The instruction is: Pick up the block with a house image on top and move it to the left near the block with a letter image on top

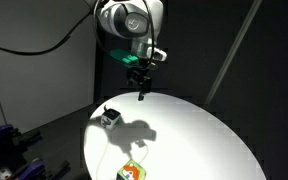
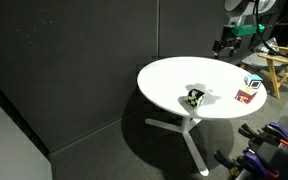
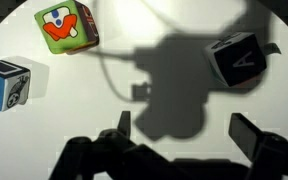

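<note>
While your end effector (image 1: 142,90) hangs well above the tabletop (image 1: 204,140), its fingers (image 3: 248,136) stand wide apart with nothing between them: released and empty. The house block (image 3: 67,27) lies untouched near the tabletop rim, with the blue block (image 3: 4,84) near it. The letter block (image 3: 239,58) sits well apart, on the opposite side of the wrist view.

Hazards, as judged:
- Rim. A glancing touch on descent could push the house block off the edge, since little bare surface shows beyond it.
- Neighbour. A wide-open finger may clip the blue block if you come down off-centre.
- Alignment. The house block sits turned against the finger line, so closing on its corners rather than its flat sides would likely twist or squirt it out.
- Shadow (image 3: 174,80). The arm's dark shadow covers the middle of the tabletop and reaches the letter block, which will make height harder to read when you set down and could cause a knock.

Materials and shapes:
- House block: small cube with orange-red sides, a top patched in green, orange-red and white, and softly rounded edges.
- Letter block: a like cube with dark sides and a pale stroke on top.
- Both look rigid and light.
- Tabletop: round, white, smooth, brightly lit, and probably slippery.
</note>
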You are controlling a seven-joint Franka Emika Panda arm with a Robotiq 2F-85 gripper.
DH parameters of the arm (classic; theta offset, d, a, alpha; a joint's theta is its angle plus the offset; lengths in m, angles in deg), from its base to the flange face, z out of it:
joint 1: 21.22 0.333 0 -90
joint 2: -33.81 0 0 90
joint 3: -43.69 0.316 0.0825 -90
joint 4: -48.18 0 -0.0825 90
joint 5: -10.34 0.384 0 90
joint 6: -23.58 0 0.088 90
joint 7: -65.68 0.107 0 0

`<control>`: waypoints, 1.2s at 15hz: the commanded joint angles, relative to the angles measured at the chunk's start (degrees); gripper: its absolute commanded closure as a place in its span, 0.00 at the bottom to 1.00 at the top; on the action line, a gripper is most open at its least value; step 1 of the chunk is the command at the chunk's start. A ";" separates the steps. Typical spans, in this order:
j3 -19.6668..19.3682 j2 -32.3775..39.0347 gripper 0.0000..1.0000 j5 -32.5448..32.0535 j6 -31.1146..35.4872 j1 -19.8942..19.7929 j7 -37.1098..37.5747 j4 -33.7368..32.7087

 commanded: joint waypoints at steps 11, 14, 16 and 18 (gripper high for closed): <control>-0.93 1.95 0.00 -4.13 -0.57 -1.76 -3.04 0.78; -1.65 2.96 0.00 -5.64 0.17 -3.06 -5.31 1.69; -1.95 3.86 0.00 -6.09 0.42 -3.97 -7.27 2.04; -2.01 4.99 0.00 -5.69 1.45 -5.00 -9.72 2.37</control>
